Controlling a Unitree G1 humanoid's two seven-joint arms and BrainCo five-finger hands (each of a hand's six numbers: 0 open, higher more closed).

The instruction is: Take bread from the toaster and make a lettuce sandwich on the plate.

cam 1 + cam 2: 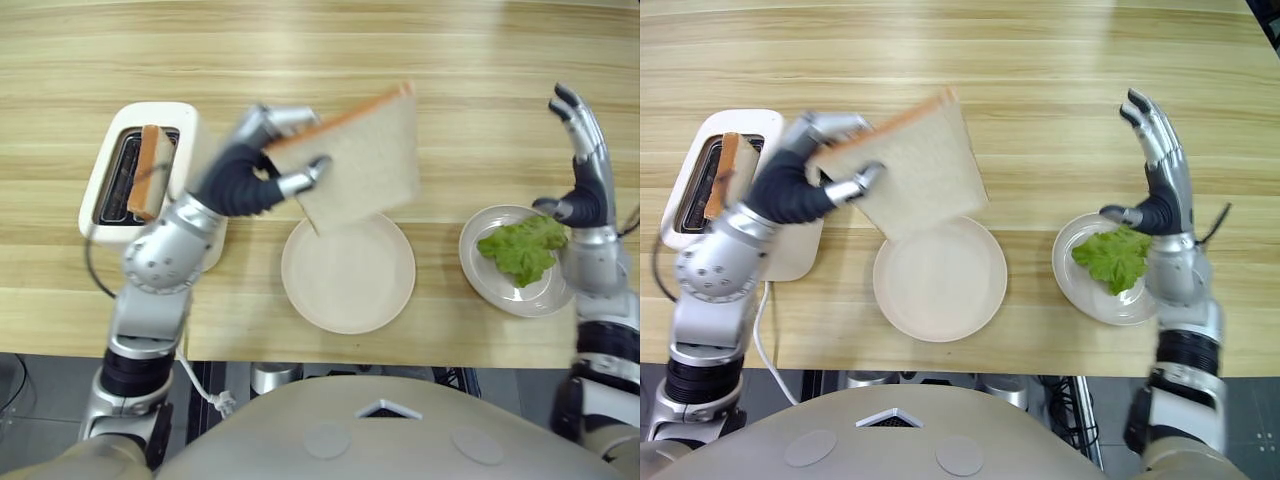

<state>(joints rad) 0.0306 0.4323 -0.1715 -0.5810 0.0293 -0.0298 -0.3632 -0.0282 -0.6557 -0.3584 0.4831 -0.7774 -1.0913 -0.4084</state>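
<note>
My left hand [255,165] is shut on the left edge of a white bread slice [365,160], held tilted in the air above the far rim of the empty cream plate [348,272]. A white toaster [140,170] stands at the left with a second bread slice [150,170] sticking up from its slot. A green lettuce leaf [522,248] lies on a small grey plate [500,285] at the right. My right hand [585,165] is open and upright just beyond the right rim of that small plate, fingers stretched away from me.
The toaster's cord [95,270] runs off the table's near edge at the left. The wooden tabletop [320,50] stretches bare beyond the plates.
</note>
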